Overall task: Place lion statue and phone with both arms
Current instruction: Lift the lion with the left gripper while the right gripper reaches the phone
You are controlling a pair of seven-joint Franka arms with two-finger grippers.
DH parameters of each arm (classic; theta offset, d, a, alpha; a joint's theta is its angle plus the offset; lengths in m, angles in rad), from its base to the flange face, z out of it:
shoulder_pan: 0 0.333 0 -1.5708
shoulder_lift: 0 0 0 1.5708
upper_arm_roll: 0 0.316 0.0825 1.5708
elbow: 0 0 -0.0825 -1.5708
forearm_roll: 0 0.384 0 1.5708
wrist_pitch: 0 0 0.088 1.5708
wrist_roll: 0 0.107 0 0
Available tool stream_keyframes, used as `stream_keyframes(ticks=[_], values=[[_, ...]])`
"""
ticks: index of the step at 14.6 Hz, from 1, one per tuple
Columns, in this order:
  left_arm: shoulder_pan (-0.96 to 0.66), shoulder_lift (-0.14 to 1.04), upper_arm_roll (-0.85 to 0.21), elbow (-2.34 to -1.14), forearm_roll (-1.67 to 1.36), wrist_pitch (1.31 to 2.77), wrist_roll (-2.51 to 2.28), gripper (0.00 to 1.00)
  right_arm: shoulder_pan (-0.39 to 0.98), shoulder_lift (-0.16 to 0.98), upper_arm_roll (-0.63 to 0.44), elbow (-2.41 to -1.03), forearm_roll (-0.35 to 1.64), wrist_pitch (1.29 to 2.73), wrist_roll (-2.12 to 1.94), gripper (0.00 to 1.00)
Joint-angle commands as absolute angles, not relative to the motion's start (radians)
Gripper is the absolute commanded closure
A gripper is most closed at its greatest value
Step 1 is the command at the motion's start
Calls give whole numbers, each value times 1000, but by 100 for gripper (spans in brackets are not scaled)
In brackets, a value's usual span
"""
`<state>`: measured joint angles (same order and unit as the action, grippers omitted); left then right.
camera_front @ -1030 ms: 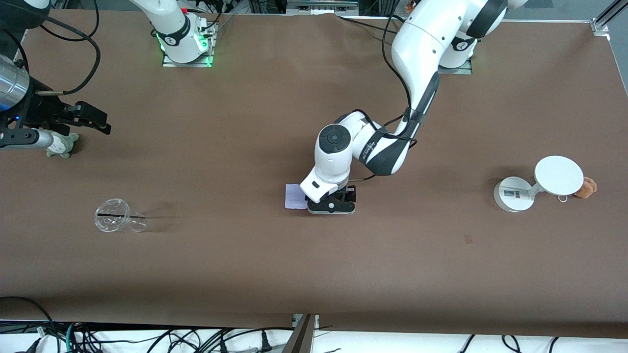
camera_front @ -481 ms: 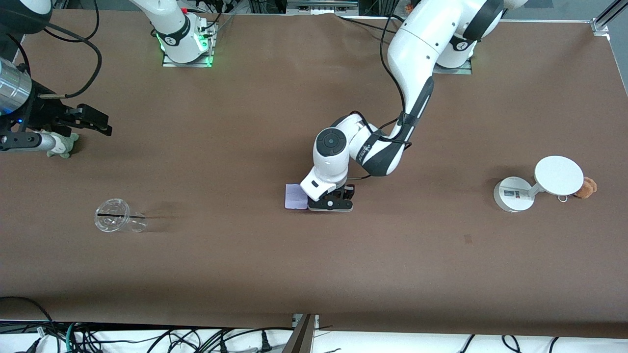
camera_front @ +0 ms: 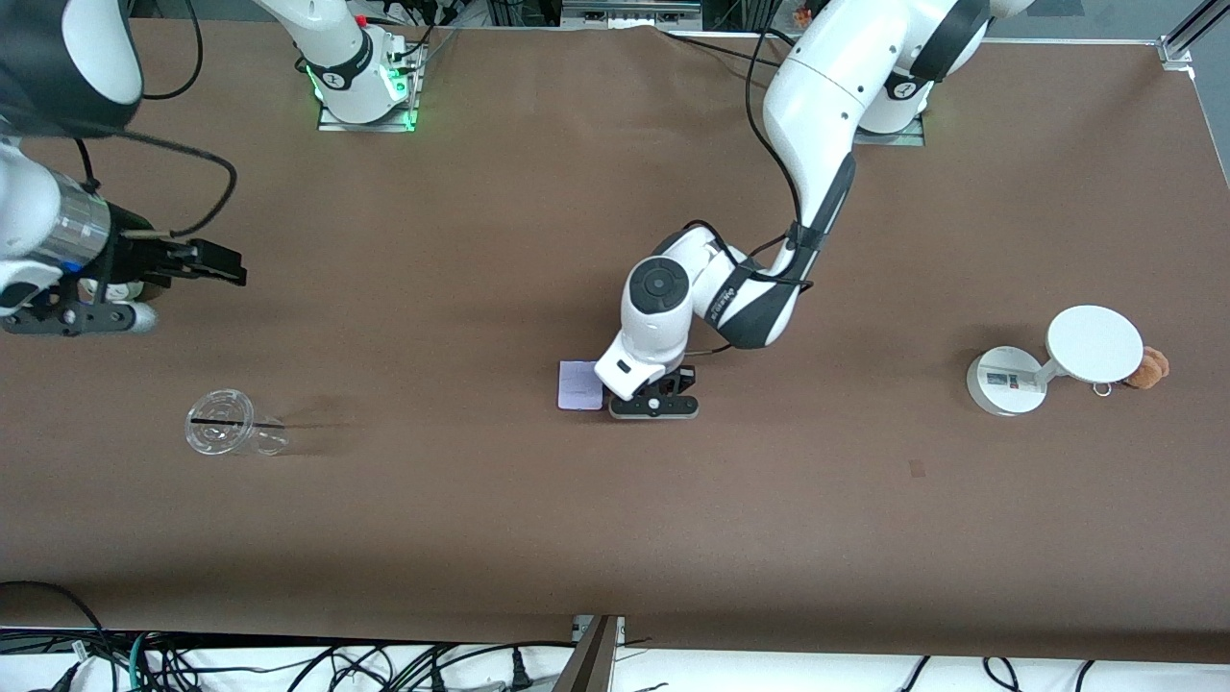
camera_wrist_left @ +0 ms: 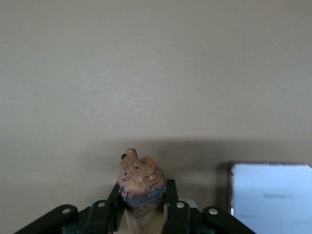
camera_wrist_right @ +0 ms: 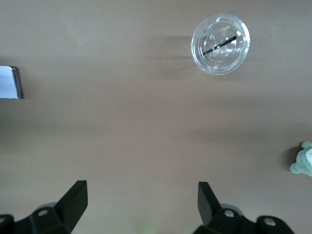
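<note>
Brown paper covers the table (camera_front: 480, 529). The left gripper (camera_front: 653, 404) is down low near the middle of the table, and its jaws are squeezed tight on the lion statue (camera_wrist_left: 141, 183). The lion's orange-brown head and dark mane stick out between the black fingers (camera_wrist_left: 171, 214). The phone (camera_front: 579, 384) lies flat on the table just beside this gripper, toward the right arm's end. The right gripper (camera_wrist_right: 141, 197) hangs in the air over the right arm's end of the table, with its jaws wide apart and nothing in them. A clear cup (camera_front: 231, 434) stands upright near there. A grey-green plush toy (camera_wrist_right: 303, 160) sits close by too. A white round stand (camera_front: 1052, 360) is at the left arm's end, with a tan plush (camera_front: 1149, 368) beside it.
</note>
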<state>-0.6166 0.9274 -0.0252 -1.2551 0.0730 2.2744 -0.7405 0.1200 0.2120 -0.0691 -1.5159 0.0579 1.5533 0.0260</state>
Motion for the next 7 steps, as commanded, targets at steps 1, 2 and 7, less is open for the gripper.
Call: stream_keyframes(ticks=[1,2,7], values=[[-459,896,-101,-1281,-33,2264,-610,100,123,259,-68,-1497,80,1546,26,0],[-401,875,-136,-1308,-37,2263,-550,100,149,284,-60,-1496,90,1561,29,0],[-275,701,-130,-1515,-25,2233,-314,100,312,400,-55,-1494,92,1768,306,0]])
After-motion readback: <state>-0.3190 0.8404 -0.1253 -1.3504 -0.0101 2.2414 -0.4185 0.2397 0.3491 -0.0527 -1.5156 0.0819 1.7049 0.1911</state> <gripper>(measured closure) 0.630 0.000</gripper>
